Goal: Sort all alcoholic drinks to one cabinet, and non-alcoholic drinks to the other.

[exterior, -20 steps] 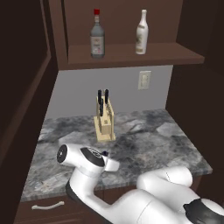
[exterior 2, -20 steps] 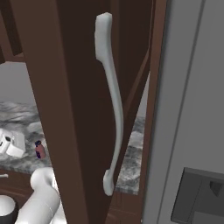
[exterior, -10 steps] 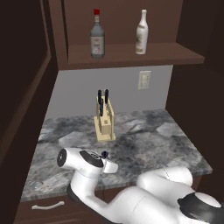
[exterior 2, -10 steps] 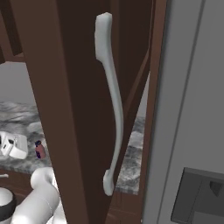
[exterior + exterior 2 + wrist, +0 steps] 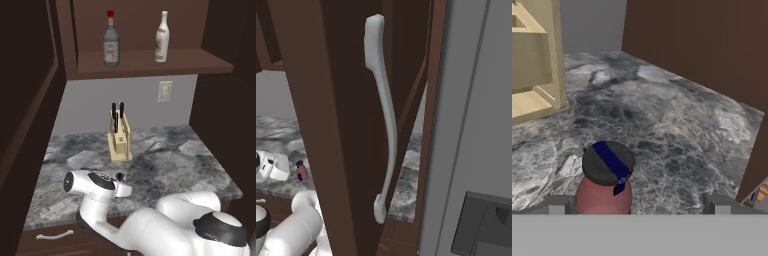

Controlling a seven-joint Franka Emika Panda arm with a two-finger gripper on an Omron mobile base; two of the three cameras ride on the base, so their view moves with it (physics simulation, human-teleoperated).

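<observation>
A small red bottle (image 5: 606, 192) with a dark cap stands on the marble counter, between my wide-apart fingertips and closer to the left one (image 5: 558, 205). My gripper (image 5: 635, 206) is open and touches nothing. The same bottle (image 5: 301, 171) shows just right of my white hand (image 5: 273, 166), and its cap (image 5: 119, 176) peeks over the hand (image 5: 100, 183). On the wall cabinet's shelf (image 5: 150, 61) stand the clear glass bottle (image 5: 111, 44) with a red cap and the cream-white bottle (image 5: 161, 37). The cabinet door (image 5: 331, 125) with its long curved grey handle (image 5: 385, 115) stands open.
A wooden knife block (image 5: 119, 136) stands at the back of the counter (image 5: 170, 160), left of the bottle in the hand view (image 5: 532, 55). A dark cabinet side (image 5: 702, 45) bounds the counter on the right. A drawer with a small handle (image 5: 54, 235) sits below the counter edge.
My arm has sunk a little and the hand has edged slightly closer to the small red bottle. The jaws stay wide open and the bottles have not moved.
</observation>
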